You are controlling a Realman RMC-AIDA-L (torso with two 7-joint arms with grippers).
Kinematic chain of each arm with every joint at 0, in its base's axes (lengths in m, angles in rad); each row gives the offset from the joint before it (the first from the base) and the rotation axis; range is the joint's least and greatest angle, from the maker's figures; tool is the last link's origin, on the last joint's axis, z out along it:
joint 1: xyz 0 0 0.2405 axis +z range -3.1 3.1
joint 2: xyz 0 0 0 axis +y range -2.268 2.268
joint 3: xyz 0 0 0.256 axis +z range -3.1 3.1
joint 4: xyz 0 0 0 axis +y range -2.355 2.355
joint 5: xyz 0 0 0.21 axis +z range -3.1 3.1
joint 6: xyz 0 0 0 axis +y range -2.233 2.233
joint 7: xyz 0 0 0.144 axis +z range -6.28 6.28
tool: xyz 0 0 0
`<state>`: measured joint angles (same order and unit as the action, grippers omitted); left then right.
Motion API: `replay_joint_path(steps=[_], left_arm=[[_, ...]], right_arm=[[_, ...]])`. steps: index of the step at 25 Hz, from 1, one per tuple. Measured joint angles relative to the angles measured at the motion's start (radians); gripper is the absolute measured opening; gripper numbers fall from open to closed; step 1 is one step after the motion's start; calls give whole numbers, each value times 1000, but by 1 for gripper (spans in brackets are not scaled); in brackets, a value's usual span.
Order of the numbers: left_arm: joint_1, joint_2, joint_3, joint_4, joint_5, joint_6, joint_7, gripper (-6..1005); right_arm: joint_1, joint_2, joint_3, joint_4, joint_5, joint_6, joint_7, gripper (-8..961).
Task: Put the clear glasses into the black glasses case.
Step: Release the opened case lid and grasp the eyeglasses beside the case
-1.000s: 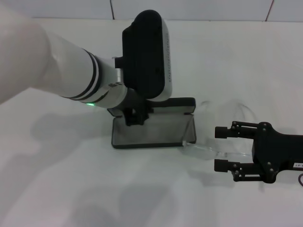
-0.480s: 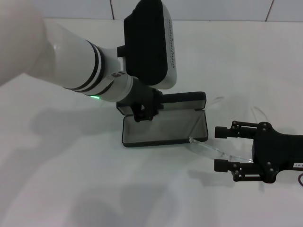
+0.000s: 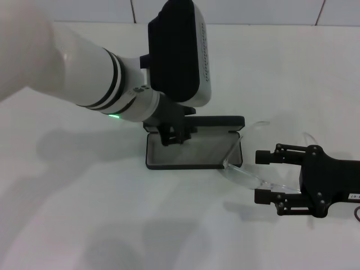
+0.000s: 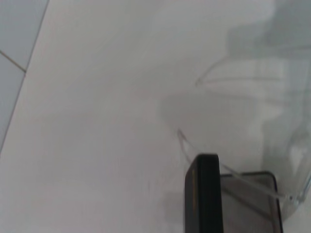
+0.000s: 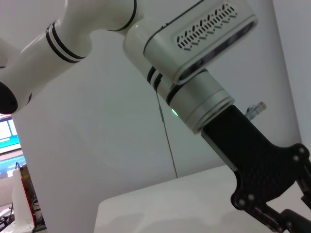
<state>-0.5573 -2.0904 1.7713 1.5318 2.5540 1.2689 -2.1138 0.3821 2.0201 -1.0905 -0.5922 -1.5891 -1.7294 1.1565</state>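
The black glasses case (image 3: 216, 120) stands open mid-table, its lid upright at the back and the grey lining showing. My left gripper (image 3: 170, 135) is at the left part of the lid and is part open around it. In the left wrist view the lid edge of the case (image 4: 204, 194) shows end-on. The clear glasses (image 3: 247, 177) lie just right of the case, one temple leaning on its right end. In the left wrist view the glasses (image 4: 233, 82) are beyond the case. My right gripper (image 3: 257, 176) rests open, with the glasses' lens end lying on the table below it.
The white tabletop (image 3: 84, 214) runs back to a tiled wall (image 3: 236, 11). The left arm's big wrist housing (image 3: 180, 56) hangs over the case's back. In the right wrist view the left arm (image 5: 194, 73) fills the frame.
The left arm has carried the case to the right, up against the glasses, so one temple now leans on its right end. The right gripper has not moved.
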Motion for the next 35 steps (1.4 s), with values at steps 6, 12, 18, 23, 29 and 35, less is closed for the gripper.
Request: replay_joint_path(steps=[6,12,18,23,29,35], left_arm=[[29,2,-58,69,-109,13,32,295],[139,2,-257,147,-432,19,194,296],[239,5,-446,44,-795,103,387,297],[298,4,-583,-202,-1079,297,581,298],[324,3,-729,-470,-1184,467,651,300],[409,2,-735,-578,-1179,516,811,301]], right_arm=[[0,-2,1,8,3,1,0,738],[-4,-3,3,9,10,0,0,737],[-12,-5,15,9,19,-1,2,737],[-18,-8,61,7,26,-2,15,737],[4,-32,88,-129,13,-2,185,737],[94,-83,88,-418,-139,-10,602,737]])
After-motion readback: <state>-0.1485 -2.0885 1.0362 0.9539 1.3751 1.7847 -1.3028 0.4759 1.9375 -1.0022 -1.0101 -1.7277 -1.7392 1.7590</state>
